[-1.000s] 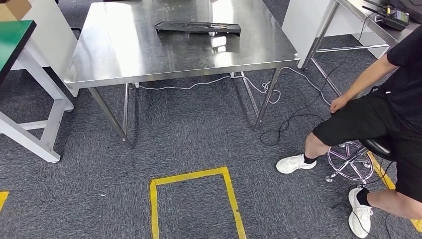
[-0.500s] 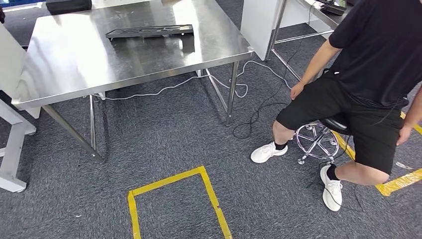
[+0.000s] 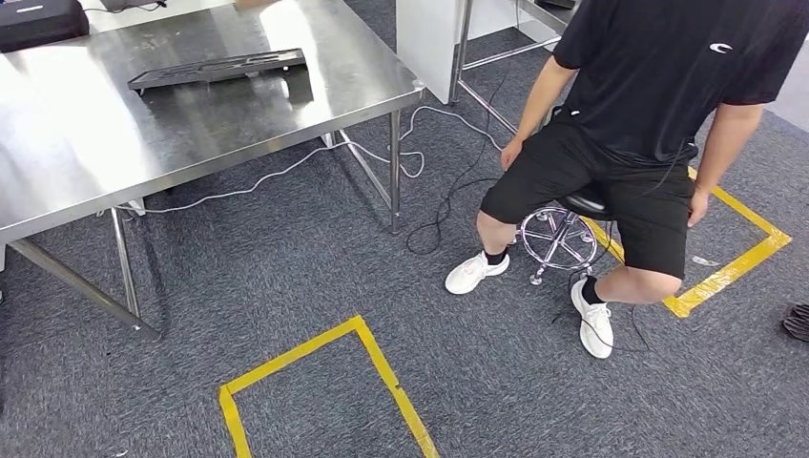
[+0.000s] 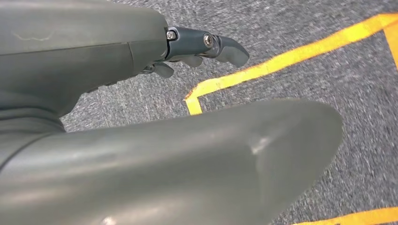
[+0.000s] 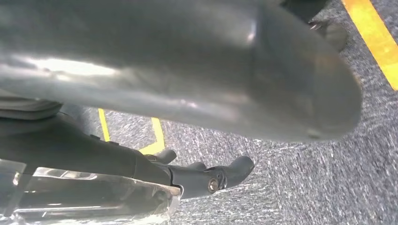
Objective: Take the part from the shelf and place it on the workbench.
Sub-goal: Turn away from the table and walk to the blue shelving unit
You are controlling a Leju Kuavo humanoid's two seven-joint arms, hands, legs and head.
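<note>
I see the flat black slotted tray (image 3: 217, 69) on the steel tabletop (image 3: 143, 134) at ten o'clock; left robot hand (image 4: 141, 61) and right robot hand (image 5: 187, 178) both hang empty, fingers apart.

- No words or numbers can be read anywhere.
- The person's black shirt (image 3: 668, 67) has a small white logo mark (image 3: 721, 47) near the shoulder. It is a curved shape, too small to tell the brand.
</note>
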